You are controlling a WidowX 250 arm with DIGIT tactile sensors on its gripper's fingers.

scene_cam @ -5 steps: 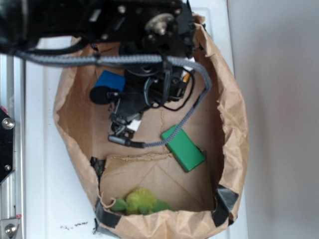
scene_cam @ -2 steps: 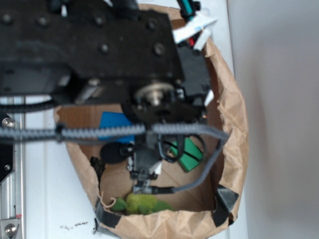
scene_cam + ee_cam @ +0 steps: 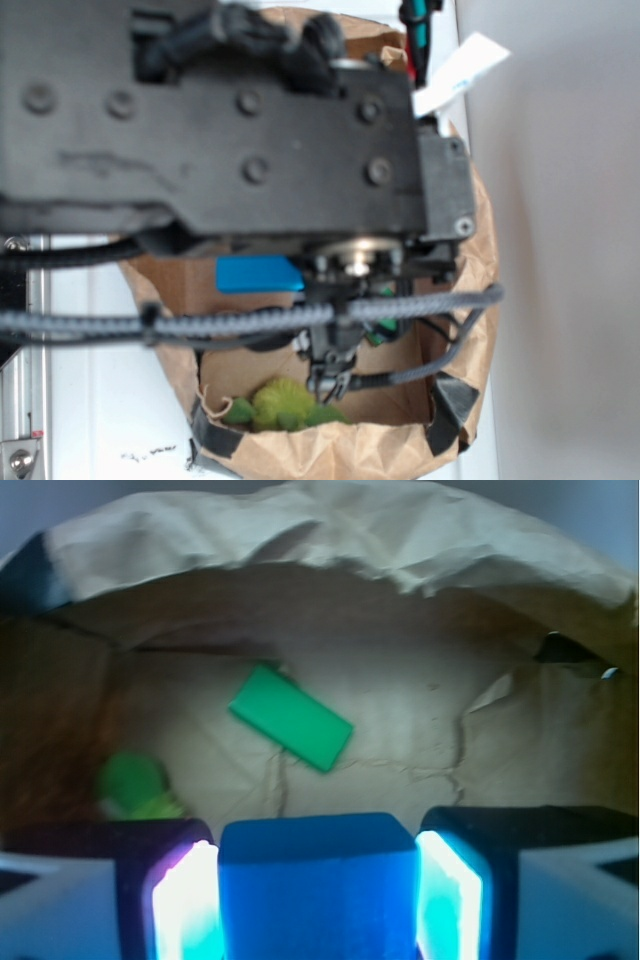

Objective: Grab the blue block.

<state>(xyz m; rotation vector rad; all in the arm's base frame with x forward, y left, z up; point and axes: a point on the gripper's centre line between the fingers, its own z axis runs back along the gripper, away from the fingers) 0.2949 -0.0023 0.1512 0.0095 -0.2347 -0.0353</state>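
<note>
The blue block (image 3: 318,890) fills the gap between my gripper's (image 3: 318,880) two lit pads in the wrist view, and both pads touch its sides. In the exterior view the blue block (image 3: 258,273) shows as a bright blue slab just under the big black arm (image 3: 220,130). The arm hides the fingers there. The block is held above the floor of the brown paper bag (image 3: 472,300).
A green rectangular block (image 3: 291,718) lies flat on the bag floor ahead of the gripper. A green soft toy (image 3: 285,405) sits against the bag's near wall and shows again as the toy (image 3: 135,785) at the left. The crumpled bag walls (image 3: 330,530) ring the space.
The arm has come up toward the exterior camera and now covers most of the bag. The blue block has moved with it, away from its earlier spot in the bag's far left.
</note>
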